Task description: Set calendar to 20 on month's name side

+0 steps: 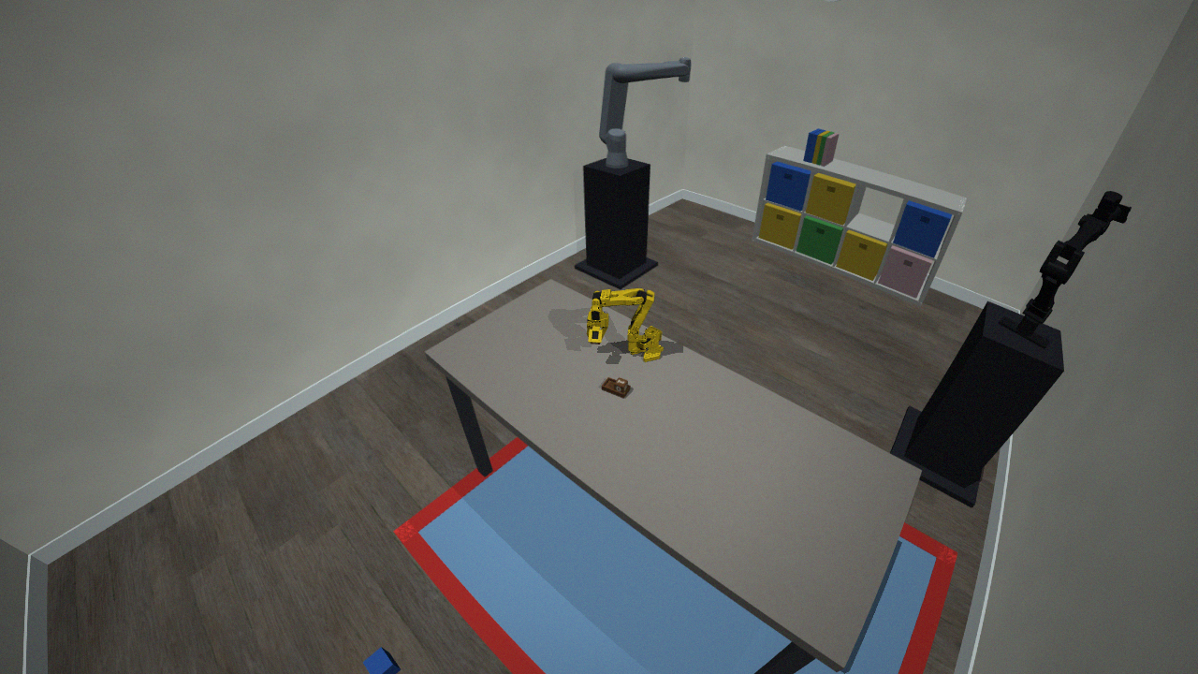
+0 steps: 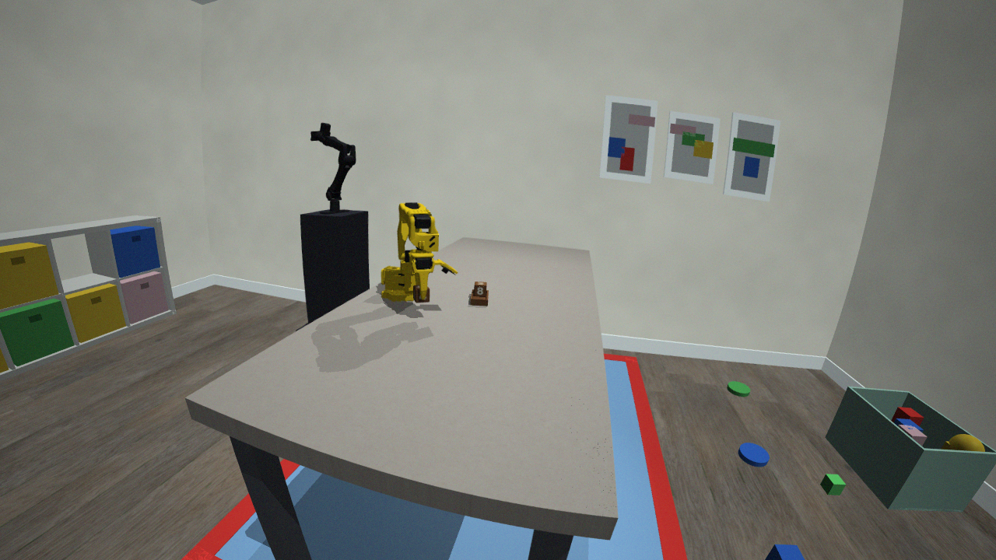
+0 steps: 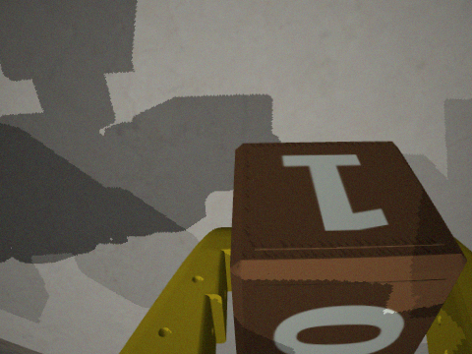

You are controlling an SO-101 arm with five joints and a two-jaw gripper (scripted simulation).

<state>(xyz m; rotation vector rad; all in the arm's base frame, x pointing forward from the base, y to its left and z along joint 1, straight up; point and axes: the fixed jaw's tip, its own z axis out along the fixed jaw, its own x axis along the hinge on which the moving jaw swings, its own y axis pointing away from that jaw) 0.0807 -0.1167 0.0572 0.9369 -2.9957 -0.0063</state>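
My gripper (image 2: 421, 289) (image 3: 344, 248) is shut on a dark brown cube (image 2: 419, 298) (image 3: 320, 241). In the wrist view the cube's upper visible face shows a pale 1, upside down, and the face below it shows a 0, partly cut off by the frame's edge. The held cube is just above the table, beside the tray and outside it. The brown tray (image 1: 610, 390) (image 2: 478, 302) lies on the table. Another cube (image 1: 621, 385) (image 2: 479, 289) stands in one half of it, with an 8 facing the exterior camera. The month's name cannot be read.
The grey table (image 1: 711, 469) (image 2: 487, 404) bears the yellow arm (image 1: 643, 314) (image 2: 411, 236) and the tray. Arm shadows fall on the table top. Two other arms stand on black pedestals (image 1: 616, 217) (image 1: 988, 393) away from the table.
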